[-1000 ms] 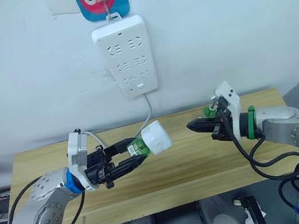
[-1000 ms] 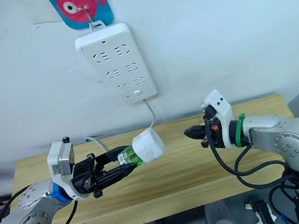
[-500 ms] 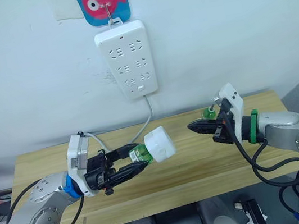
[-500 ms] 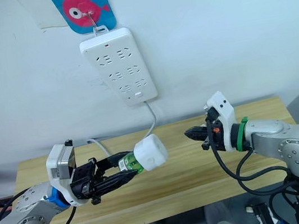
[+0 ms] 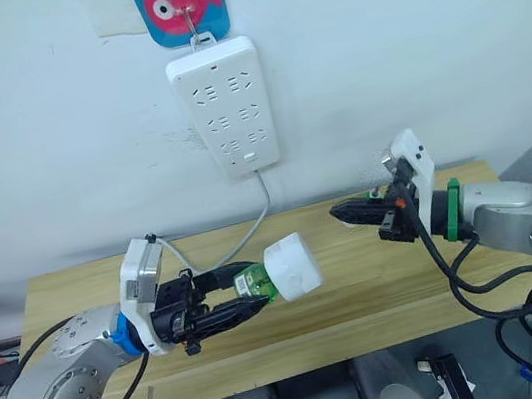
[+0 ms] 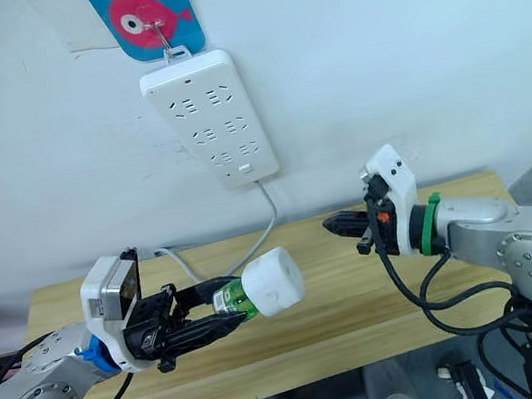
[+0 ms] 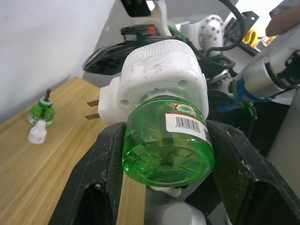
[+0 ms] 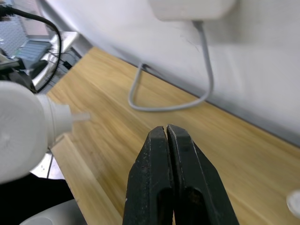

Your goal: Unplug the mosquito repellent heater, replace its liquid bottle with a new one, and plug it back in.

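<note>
1. The left gripper (image 5: 248, 309) pinches the green bottle (image 7: 168, 145) between its two fingers and holds it in the air above the table (image 5: 362, 291).
2. The heater (image 5: 292, 267) is unplugged. It sits screwed on the far end of the bottle, with its prongs (image 7: 92, 108) free and pointing sideways.
3. The right gripper (image 5: 341, 212) hangs in the air well apart from the heater, fingers pressed together and holding nothing, tips aimed toward the heater.
4. A second small green bottle (image 7: 41, 111) with a wick stands on the table, with a small clear cap (image 7: 37, 134) just beside it.
5. The power strip (image 5: 227, 107) hangs on the wall above the table with all sockets free.
6. Judged step: the bottle exchange is in hand; which bottle is the new one cannot be told.
7. Judged next move: the right gripper must spread its fingers, close on the heater body, and twist or steady it against the left gripper's hold.
</note>
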Controlling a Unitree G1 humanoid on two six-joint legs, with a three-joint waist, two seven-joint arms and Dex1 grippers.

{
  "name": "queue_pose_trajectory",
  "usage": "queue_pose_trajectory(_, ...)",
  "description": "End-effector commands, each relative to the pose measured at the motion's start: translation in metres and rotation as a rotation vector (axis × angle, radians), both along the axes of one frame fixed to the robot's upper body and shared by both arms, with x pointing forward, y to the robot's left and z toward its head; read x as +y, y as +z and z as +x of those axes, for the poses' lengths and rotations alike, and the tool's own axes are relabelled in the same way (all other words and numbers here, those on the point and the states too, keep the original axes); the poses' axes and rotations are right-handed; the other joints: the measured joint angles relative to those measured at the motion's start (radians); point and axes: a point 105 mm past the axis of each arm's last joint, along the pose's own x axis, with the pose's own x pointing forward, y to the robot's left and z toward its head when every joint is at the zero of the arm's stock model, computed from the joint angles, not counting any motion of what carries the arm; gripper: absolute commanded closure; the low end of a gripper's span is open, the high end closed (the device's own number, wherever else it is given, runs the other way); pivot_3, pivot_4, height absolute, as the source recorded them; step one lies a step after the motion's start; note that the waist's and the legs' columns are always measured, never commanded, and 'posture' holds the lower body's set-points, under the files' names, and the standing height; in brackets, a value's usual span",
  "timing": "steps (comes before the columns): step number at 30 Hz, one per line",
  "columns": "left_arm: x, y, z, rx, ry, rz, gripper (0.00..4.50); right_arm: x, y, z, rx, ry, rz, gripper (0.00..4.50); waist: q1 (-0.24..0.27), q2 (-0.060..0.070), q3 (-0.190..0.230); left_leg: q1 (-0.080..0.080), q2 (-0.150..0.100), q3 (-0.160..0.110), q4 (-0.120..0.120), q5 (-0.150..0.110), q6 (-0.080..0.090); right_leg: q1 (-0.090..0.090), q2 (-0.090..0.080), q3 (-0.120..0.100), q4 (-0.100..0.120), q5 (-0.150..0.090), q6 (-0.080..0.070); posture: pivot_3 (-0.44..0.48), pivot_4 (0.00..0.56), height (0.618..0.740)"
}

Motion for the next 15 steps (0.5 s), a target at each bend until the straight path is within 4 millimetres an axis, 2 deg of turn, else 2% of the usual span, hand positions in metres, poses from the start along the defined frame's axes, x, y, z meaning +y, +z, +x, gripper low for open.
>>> queue_pose_trajectory(1,-0.007,0.007,-0.008,-0.015,-0.068,-0.015,2.22,0.008,0.006,-0.003,-0.025,0.058,0.017,4.43,0.000,0.000,0.000,0.000,0.000,0.000,0.000,0.000,0.000,0.000,0.000,0.000,0.000,0.000,0.000,-0.261,0.281,0.740)
queue_pose_trajectory(7,-0.011,0.021,-0.005,0.007,-0.096,-0.044,2.22,0.015,0.005,0.002,-0.030,0.123,0.010,4.43,0.001,0.000,0.000,0.000,0.000,0.000,0.000,0.000,0.000,0.000,0.000,0.000,0.000,0.000,0.000,-0.243,0.287,0.740)
queue_pose_trajectory(15,-0.011,0.025,-0.004,0.044,-0.118,-0.042,2.22,0.023,0.009,0.006,-0.051,0.177,0.022,4.43,0.001,0.000,0.000,0.000,0.000,0.000,0.000,0.000,0.000,0.000,0.000,0.000,0.000,0.000,0.000,-0.233,0.286,0.740)
